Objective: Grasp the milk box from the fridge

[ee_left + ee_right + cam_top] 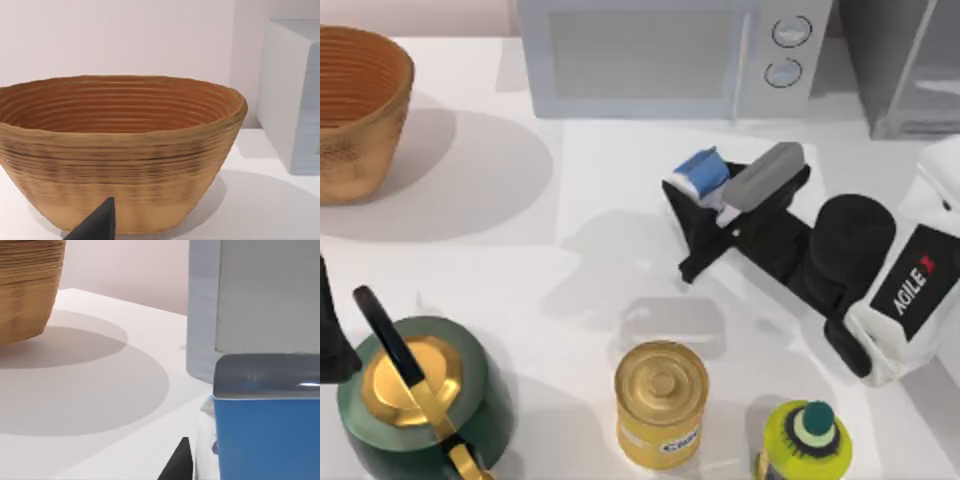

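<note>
- Right gripper (pixel 692 205): reaches from the right edge of the table toward its centre, in front of the microwave; fingers pinching the milk box between them.
- Milk box (pixel 701 172): small blue carton with white parts, held in the right gripper's jaws, at about 11 o'clock from the arm's black wrist and at 12 o'clock from the yellow can. In the right wrist view its blue face (pixel 265 437) sits close to the camera under a grey top.
- Fridge (pixel 905 65): dark grey cabinet with a pale metal frame, at the table's far right corner, at about 2 o'clock from the milk box and well apart from it.
- Microwave (pixel 660 55): pale, two round knobs on its right side, at the far edge of the table, at 12 o'clock from the milk box.
- Basket (pixel 355 110): woven, brown, at the far left; seen near in the left wrist view (pixel 120 150).
- Left gripper (pixel 330 330): parked at the table's left edge, at 9 o'clock from the kettle; whether its fingers are spread or together, I cannot tell.
- Kettle (pixel 420 395): dark green with a gold lid and black handle, near left.
- Yellow can (pixel 661 402): gold lid, upright, near centre.
- Bottle (pixel 807 438): yellow-green with a teal cap, at 3 o'clock from the can.
</note>
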